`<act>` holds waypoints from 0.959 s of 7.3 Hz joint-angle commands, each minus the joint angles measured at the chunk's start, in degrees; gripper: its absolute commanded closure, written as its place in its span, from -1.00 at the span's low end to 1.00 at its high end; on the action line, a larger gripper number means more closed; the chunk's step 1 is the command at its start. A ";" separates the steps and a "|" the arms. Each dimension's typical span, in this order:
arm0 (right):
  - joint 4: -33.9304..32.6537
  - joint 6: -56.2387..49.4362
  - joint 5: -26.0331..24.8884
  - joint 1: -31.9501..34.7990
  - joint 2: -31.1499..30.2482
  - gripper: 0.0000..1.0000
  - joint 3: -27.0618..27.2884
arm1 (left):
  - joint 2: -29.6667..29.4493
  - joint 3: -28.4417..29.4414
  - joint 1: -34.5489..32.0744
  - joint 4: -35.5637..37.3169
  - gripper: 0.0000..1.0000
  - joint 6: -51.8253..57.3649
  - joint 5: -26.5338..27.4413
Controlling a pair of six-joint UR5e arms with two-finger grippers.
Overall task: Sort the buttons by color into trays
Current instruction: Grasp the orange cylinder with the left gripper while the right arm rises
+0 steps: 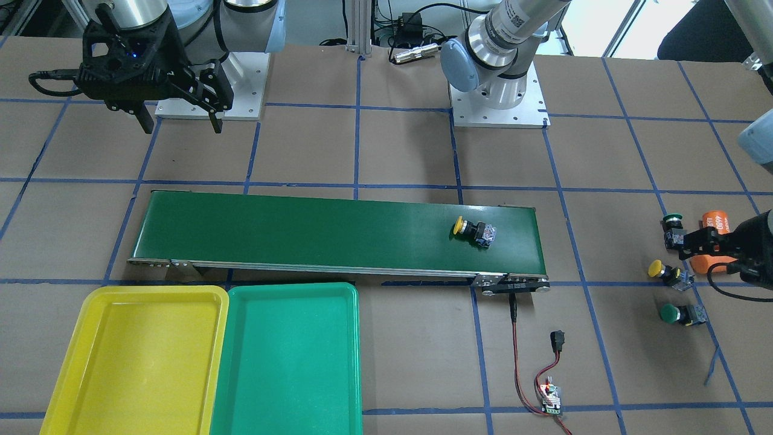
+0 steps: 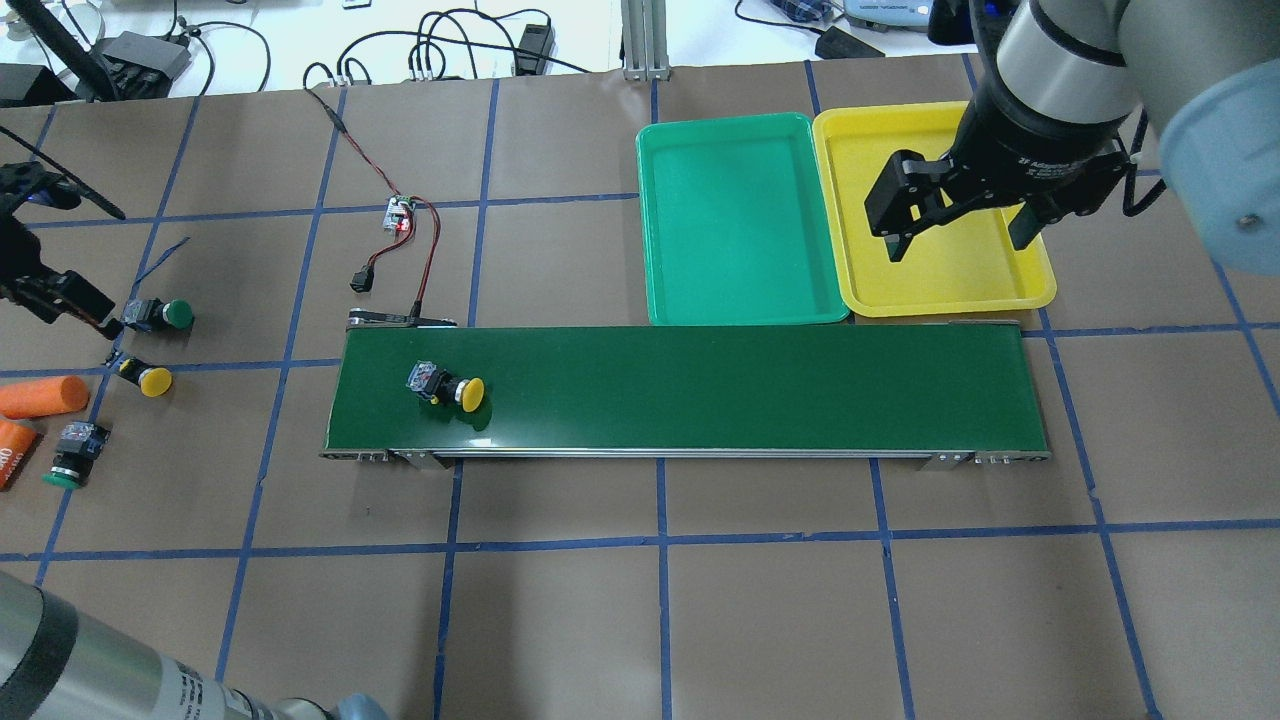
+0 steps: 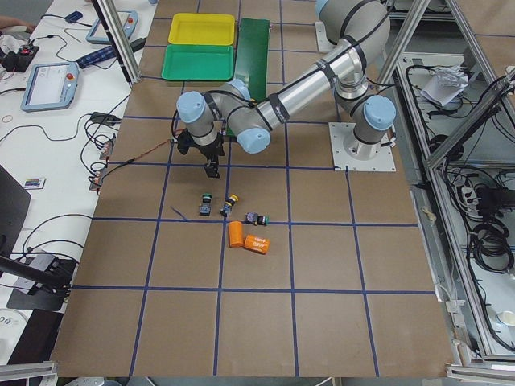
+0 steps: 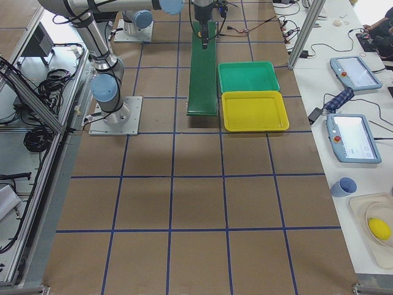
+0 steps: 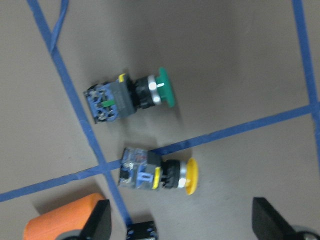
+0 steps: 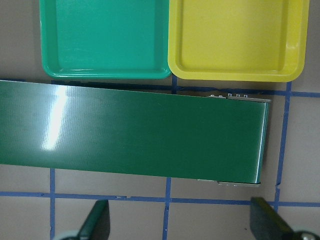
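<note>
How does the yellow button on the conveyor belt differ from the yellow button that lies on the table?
The belt button lies on the green conveyor belt; the table button lies on the brown table. The belt button is alone; the table button lies between two green buttons, near the open left gripper. Both have yellow caps and lie on their sides, caps pointing roughly the same way.

The near silver arm (image 3: 298,84) reaches from its white base plate (image 3: 362,153) over the brown table with blue tape squares (image 3: 322,265). Its black left gripper (image 3: 212,167) hangs low over the tabletop; finger spacing cannot be told here. Near it, toward the camera, lie a green-capped push-button (image 3: 205,205), a yellow-capped push-button (image 3: 229,203) and a third push-button (image 3: 257,218), its cap colour unclear. Two orange cylinders (image 3: 236,234) lie just beside them. At the far end sit a yellow plastic tray (image 3: 201,29) and a green plastic tray (image 3: 197,62), beside a dark-green conveyor belt (image 3: 256,44).
</note>
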 commanded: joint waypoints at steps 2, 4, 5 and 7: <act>0.17 -1.77 -0.06 0.05 -0.09 -1.00 0.04 | -2.81 0.50 8.16 1.48 -1.00 21.65 0.15; 0.25 -5.63 -0.14 -0.21 -0.09 -1.00 0.91 | -6.93 0.39 9.22 7.53 -1.00 28.27 0.15; -0.09 -7.47 -0.15 -0.30 -1.05 -1.00 2.74 | -8.25 0.67 9.40 7.64 -1.00 28.82 0.06; -1.23 -16.59 -0.15 -0.39 -2.72 -1.00 6.96 | -9.84 0.58 9.32 7.64 -0.91 28.82 -0.20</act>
